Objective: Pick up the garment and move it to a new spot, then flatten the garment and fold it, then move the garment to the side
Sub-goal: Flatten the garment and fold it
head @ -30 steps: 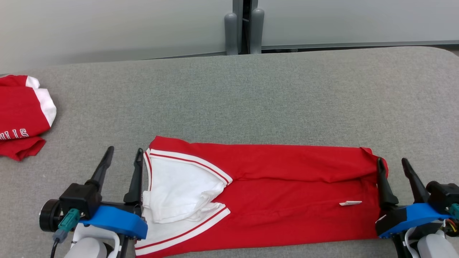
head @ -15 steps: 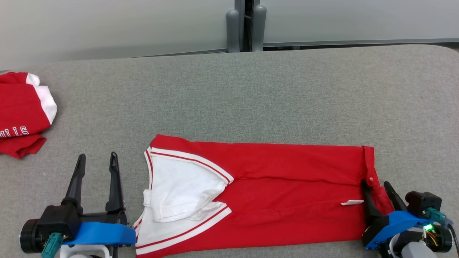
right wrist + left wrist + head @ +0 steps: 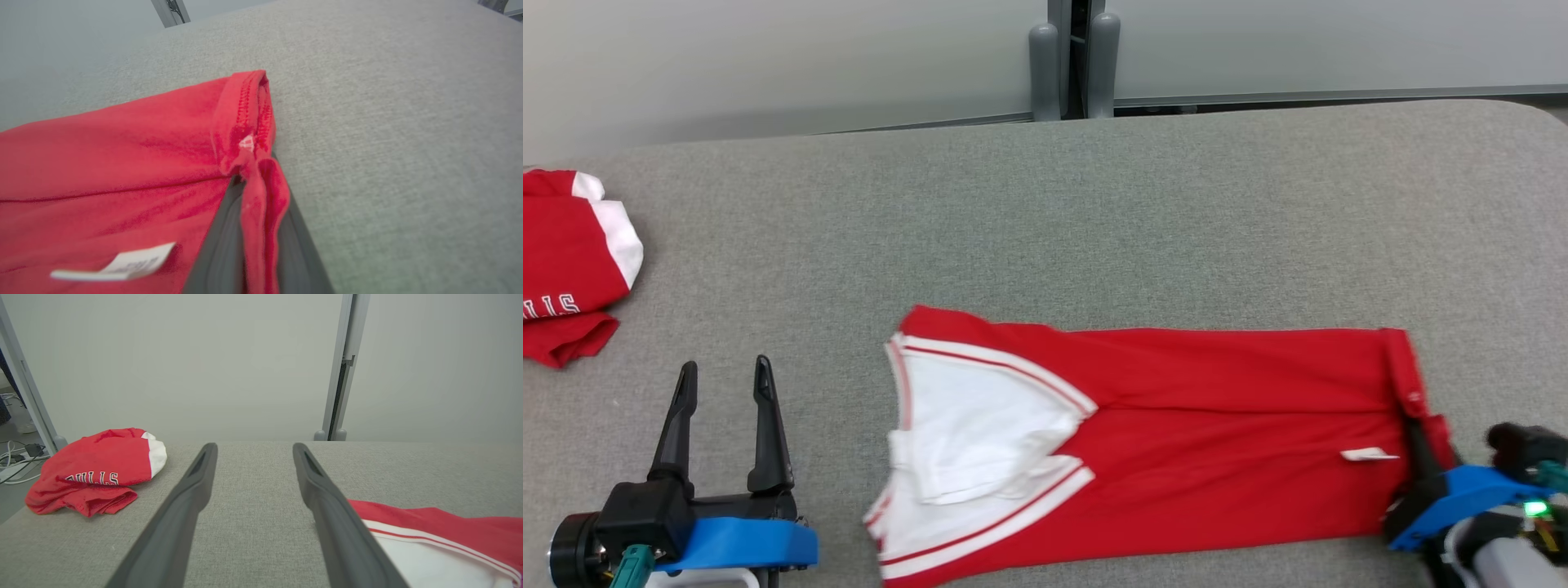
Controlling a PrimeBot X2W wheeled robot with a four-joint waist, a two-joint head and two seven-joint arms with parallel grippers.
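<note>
The right end effector [image 3: 1423, 429] lies low at the near right of the desk [image 3: 1094, 212], its fingers clamped together on the hem of the red jersey [image 3: 1225, 408]. The left end effector [image 3: 724, 366] points forward with fingers apart, holding nothing, to the left of the jersey's white collar. The jersey lies folded along the desk's front edge. Behind it is wide bare grey surface. A second red garment [image 3: 568, 269] lies at the left edge.

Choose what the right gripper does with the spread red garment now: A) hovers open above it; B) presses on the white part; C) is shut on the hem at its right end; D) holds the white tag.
C: in the right wrist view the right gripper pinches the hem of the garment between its shut fingers.
</note>
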